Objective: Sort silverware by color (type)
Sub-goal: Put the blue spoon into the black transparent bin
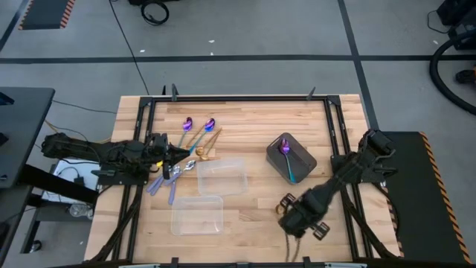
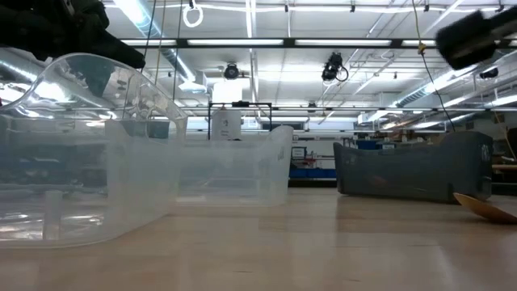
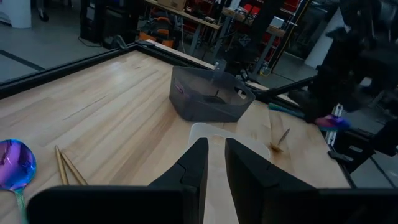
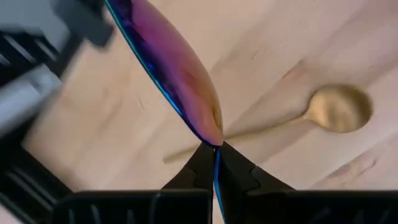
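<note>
Right gripper (image 4: 217,163) pinches purple spoon (image 4: 174,68), handle hidden; left gripper (image 3: 215,163) slightly parted, holding nothing visible.

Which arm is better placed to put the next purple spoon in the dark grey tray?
The right: its jaws are shut on a purple-blue spoon, and the dark grey tray stands on that arm's side. The left arm hangs over the unsorted spoons.

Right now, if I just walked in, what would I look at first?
Probably the shiny purple-blue spoon, pinched by its handle in the right gripper near the table's front right, with a gold spoon on the wood beneath it. Next, the cluster of spoons on the left beside the left gripper. One more purple spoon sits in the dark grey tray.
</note>
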Robot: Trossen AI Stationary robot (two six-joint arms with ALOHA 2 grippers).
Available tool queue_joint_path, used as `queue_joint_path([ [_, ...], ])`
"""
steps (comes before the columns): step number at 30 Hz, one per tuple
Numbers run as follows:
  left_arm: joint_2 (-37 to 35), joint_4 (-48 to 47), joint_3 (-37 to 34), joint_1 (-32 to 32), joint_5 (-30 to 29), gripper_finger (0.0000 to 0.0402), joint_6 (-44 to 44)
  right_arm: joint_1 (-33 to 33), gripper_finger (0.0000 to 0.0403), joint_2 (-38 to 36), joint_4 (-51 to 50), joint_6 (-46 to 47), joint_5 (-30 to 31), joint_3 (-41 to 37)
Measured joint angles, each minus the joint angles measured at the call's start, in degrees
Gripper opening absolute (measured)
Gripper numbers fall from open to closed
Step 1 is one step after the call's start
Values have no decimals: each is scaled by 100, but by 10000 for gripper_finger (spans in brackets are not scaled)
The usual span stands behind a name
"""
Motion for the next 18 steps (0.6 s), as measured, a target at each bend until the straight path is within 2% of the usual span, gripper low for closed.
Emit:
queue_joint_path([
  [5, 0, 1, 0, 0, -1, 62, 332, -532, 12, -135, 99, 518, -430, 270],
  [10, -1, 47, 0, -2, -2, 62, 805, -1123, 12, -406, 141, 1249, -404, 333],
  [18, -1, 235, 0, 0, -3, 62, 1810, -2195, 11, -758, -50, 3263, 370, 333],
])
